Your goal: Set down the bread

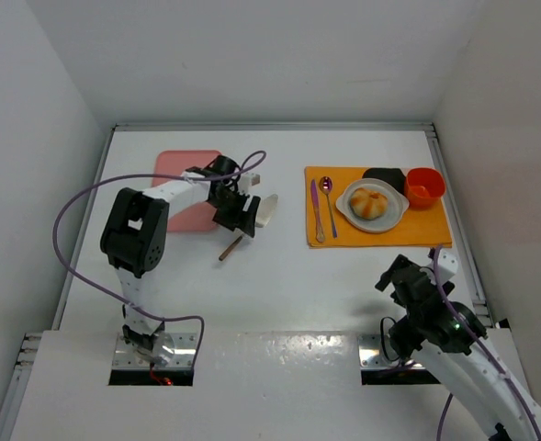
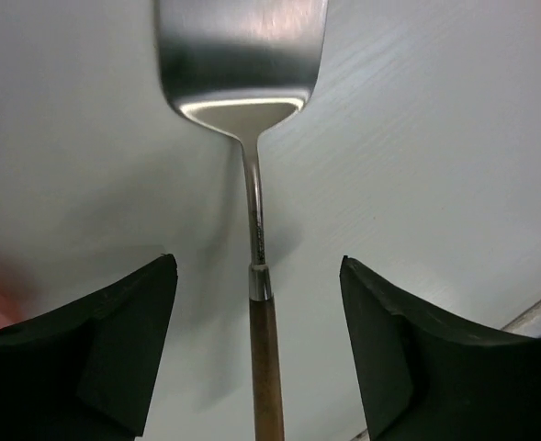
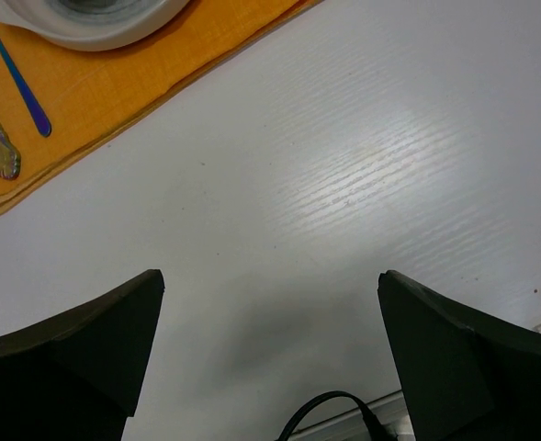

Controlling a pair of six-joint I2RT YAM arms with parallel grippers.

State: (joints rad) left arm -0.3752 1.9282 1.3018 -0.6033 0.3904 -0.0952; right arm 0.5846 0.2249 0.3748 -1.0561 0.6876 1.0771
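Observation:
The bread (image 1: 369, 203) is a small golden bun lying on a white plate (image 1: 348, 208) on the orange placemat (image 1: 435, 225) at the right. My left gripper (image 1: 242, 217) is over the left-centre of the table, open. Its fingers (image 2: 114, 349) stand on either side of a spatula's wooden handle (image 2: 266, 358) without touching it. The spatula's metal blade (image 2: 241, 55) lies on the table ahead. My right gripper (image 1: 394, 276) is open and holds nothing, near the front right, short of the placemat. In the right wrist view only the plate's rim (image 3: 86, 32) shows, and my right gripper (image 3: 270, 285) is above bare table.
A knife (image 1: 314, 209) and a spoon (image 1: 328, 204) lie on the placemat left of the plate. A black object (image 1: 385, 175) and a red-orange cup (image 1: 424, 186) stand behind it. A pink board (image 1: 183, 179) lies under the left arm. White walls enclose the table.

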